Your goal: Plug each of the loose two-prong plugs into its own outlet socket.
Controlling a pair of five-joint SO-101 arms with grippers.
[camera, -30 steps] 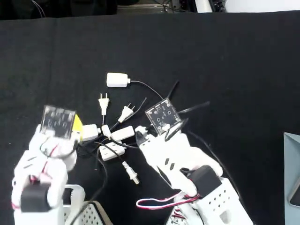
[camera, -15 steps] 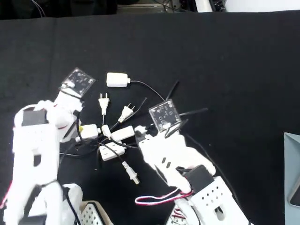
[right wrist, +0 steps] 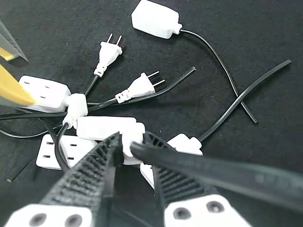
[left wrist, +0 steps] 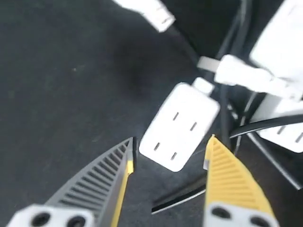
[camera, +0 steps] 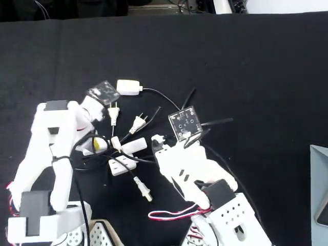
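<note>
The left fingers (left wrist: 227, 175) are spread, straddling a socket (left wrist: 180, 125) that lies flat on the desk (left wrist: 71, 71). Closing off-centre could skid it into the cord (left wrist: 272, 121). The right fingers (right wrist: 94, 175) seem to pinch a plug (right wrist: 129, 145) at a long socket (right wrist: 106, 127). Tilted prongs could jam or push that socket away. The fingers hide its prongs. Beyond lie a loose plug (right wrist: 108, 56) and a second plug (right wrist: 139, 86).

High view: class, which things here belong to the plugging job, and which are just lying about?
Job: upper plug, middle plug, lower plug, gripped plug; top socket, left socket, middle socket, lower socket.
Lying about: pale blue object at far right; cables along the top.
</note>
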